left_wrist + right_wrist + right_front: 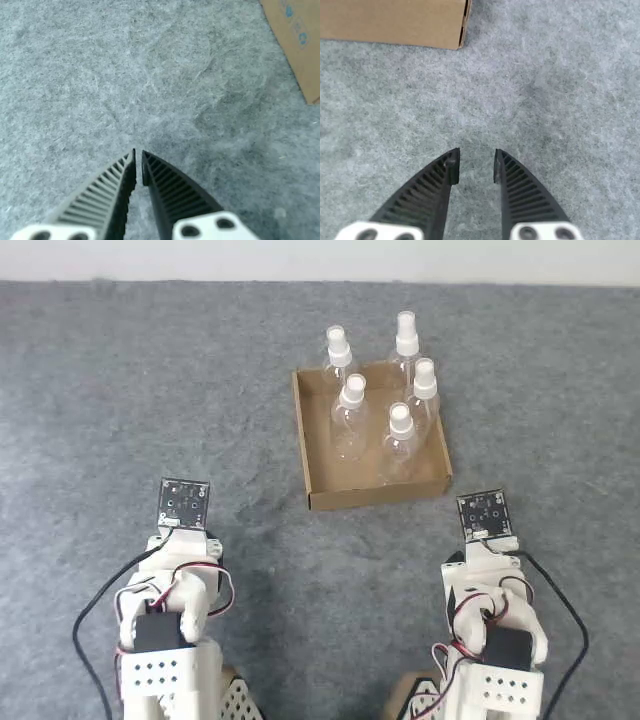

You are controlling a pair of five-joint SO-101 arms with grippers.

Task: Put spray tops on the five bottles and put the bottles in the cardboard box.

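Several clear bottles with white spray tops [351, 415] stand upright inside the cardboard box [375, 496] at the middle of the table; one is at the front right [400, 435], two at the back wall [339, 355]. Both arms are folded back near the table's front edge, well short of the box. My left gripper [139, 152] hangs shut over bare grey felt, with the box's corner [297, 45] off to one side. My right gripper [476, 151] is nearly shut with nothing between its fingers, and the box's wall [395, 22] lies ahead of it.
Grey felt [130, 390] covers the whole table. The left arm [170, 600] and right arm [490, 610] sit at the front corners, with wide open felt to both sides of the box and between the arms.
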